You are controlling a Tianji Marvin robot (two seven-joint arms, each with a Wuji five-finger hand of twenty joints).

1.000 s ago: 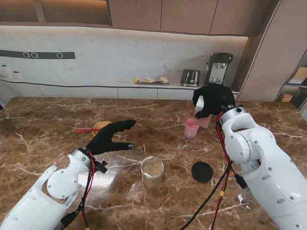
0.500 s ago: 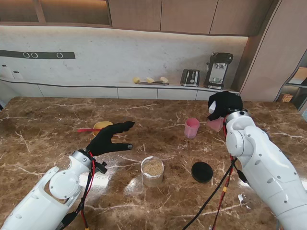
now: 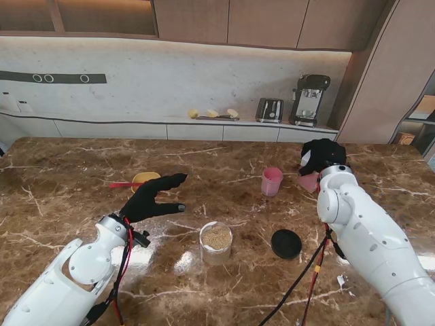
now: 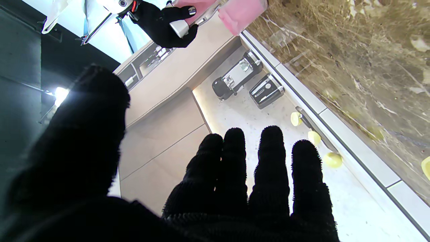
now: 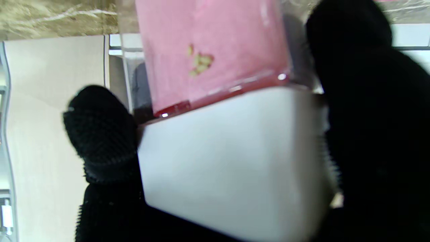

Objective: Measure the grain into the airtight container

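A glass airtight container (image 3: pixel 216 242) holding grain stands uncovered near the table's middle, with its black lid (image 3: pixel 286 243) lying to its right. My right hand (image 3: pixel 321 155) is shut on a pink measuring vessel (image 3: pixel 309 180) with a white end, held at the far right beside a pink cup (image 3: pixel 272 181) on the table. The right wrist view shows the pink vessel (image 5: pixel 215 50) with a few grains inside and its white end (image 5: pixel 235 161) between my fingers (image 5: pixel 369 134). My left hand (image 3: pixel 156 197) hovers open, left of the container, its fingers (image 4: pixel 235 174) spread.
A yellow bowl with a red utensil (image 3: pixel 139 180) lies beyond my left hand. On the back counter are a toaster (image 3: pixel 269 110), a coffee machine (image 3: pixel 310 98) and small yellow items (image 3: pixel 213 113). The left wrist view catches the pink cup (image 4: pixel 242 13) and my right hand (image 4: pixel 164 23).
My right hand has carried the pink vessel rightward from over the pink cup and lowered it. The left hand has barely shifted.
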